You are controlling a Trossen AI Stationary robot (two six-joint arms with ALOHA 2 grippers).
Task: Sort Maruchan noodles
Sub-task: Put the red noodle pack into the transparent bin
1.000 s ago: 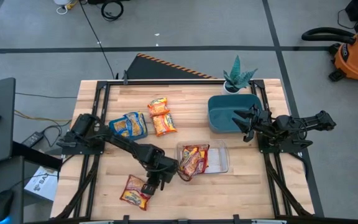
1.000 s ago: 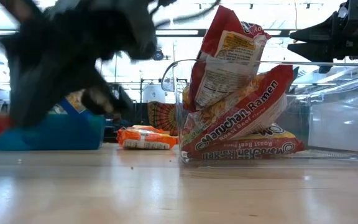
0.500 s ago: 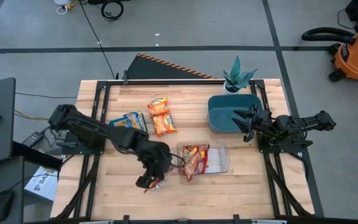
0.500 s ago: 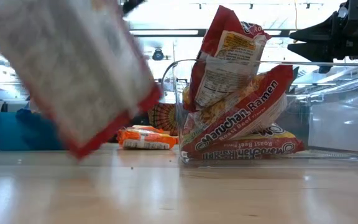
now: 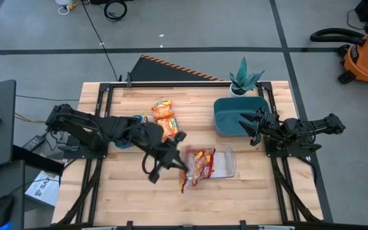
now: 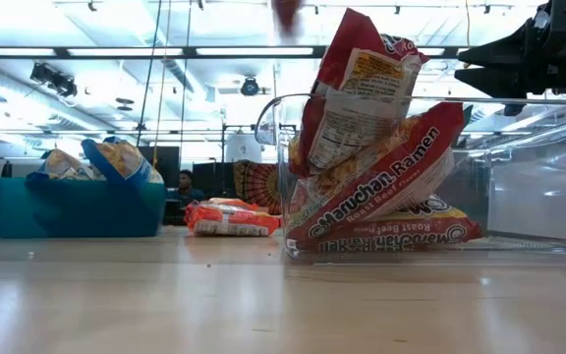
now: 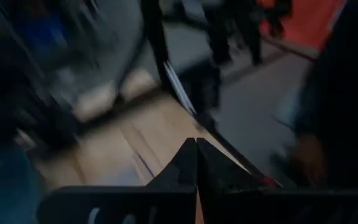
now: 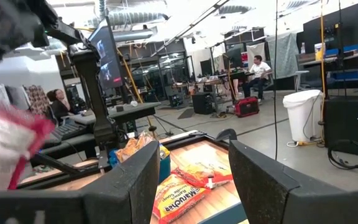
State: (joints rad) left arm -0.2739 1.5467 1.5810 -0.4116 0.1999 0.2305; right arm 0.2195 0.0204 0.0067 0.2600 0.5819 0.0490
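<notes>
Now our left gripper [image 5: 179,167] clenches a red noodle packet [image 5: 185,181] at the clear bin's [image 5: 229,167] nine-o'clock rim; released early, it lands on the surface [image 5: 248,195].

You had a potted plant [image 5: 244,78] at the table's [image 5: 248,191] far edge and an orange shop vacuum [image 5: 365,56] on the floor.
</notes>
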